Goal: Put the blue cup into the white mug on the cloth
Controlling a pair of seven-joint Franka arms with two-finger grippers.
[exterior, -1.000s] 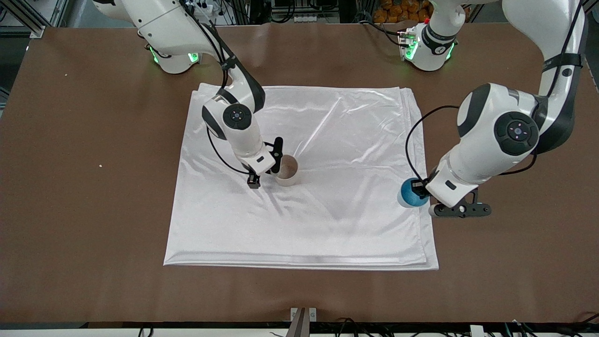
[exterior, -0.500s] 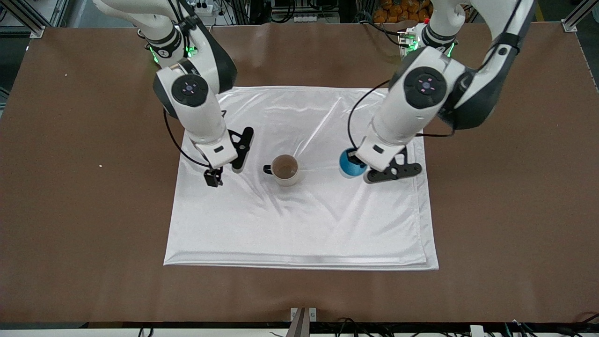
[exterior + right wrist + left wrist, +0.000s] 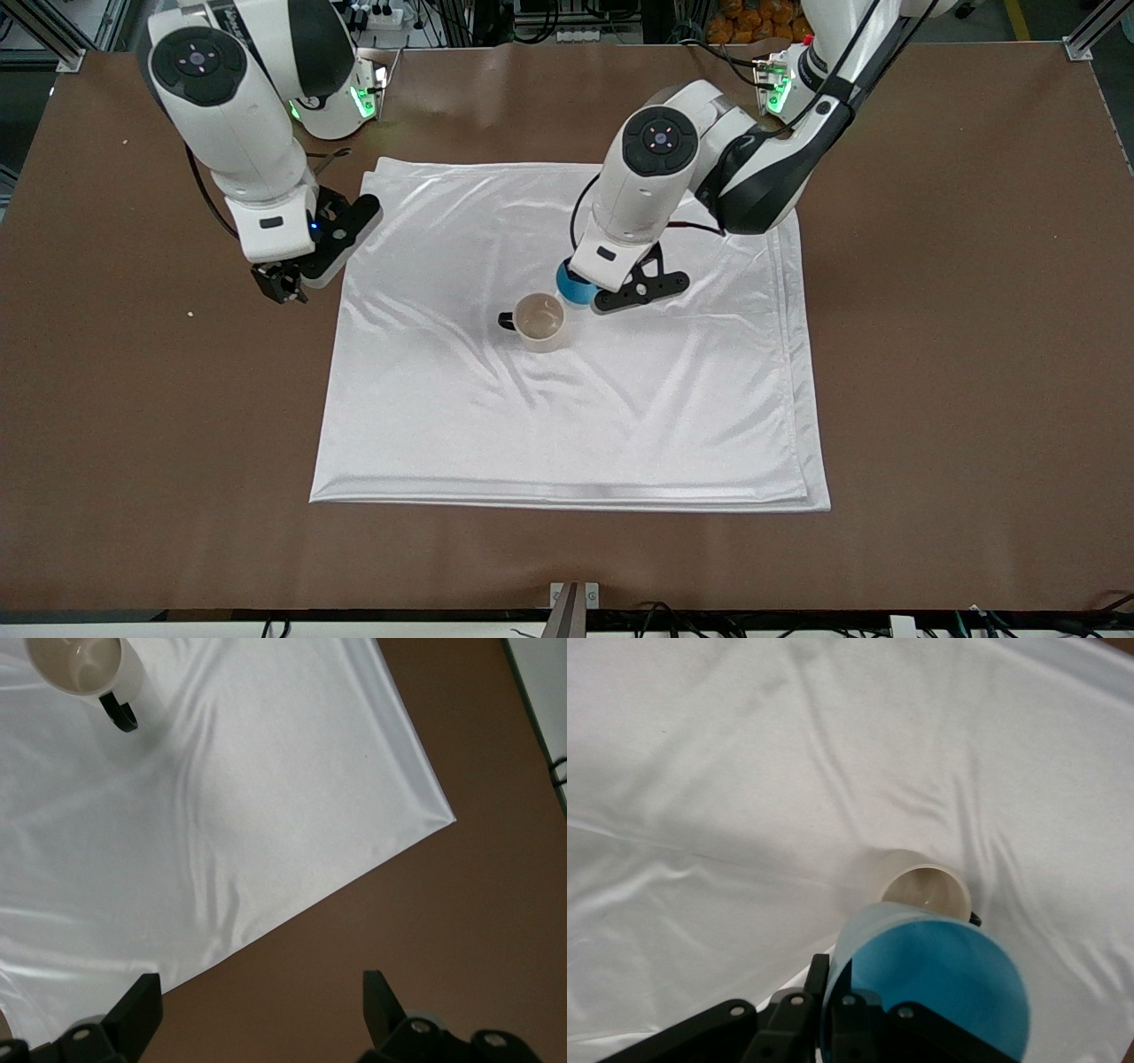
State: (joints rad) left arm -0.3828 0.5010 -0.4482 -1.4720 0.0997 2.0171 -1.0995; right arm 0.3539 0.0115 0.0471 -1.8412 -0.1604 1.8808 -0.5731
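The white mug (image 3: 541, 322) stands upright near the middle of the cloth (image 3: 620, 416), its dark handle toward the right arm's end. It also shows in the left wrist view (image 3: 926, 890) and the right wrist view (image 3: 84, 665). My left gripper (image 3: 576, 285) is shut on the rim of the blue cup (image 3: 574, 286) and holds it in the air just beside the mug, over the cloth. In the left wrist view the blue cup (image 3: 939, 988) hangs right by the mug's mouth. My right gripper (image 3: 282, 285) is open and empty, over the bare table at the cloth's edge.
The brown table (image 3: 957, 354) surrounds the cloth on all sides. The cloth's corner (image 3: 447, 819) shows in the right wrist view. The arms' bases stand along the table's top edge.
My left gripper has carried the blue cup from the cloth's edge across to just beside the mug. My right gripper has let go of the mug and drawn back off the cloth.
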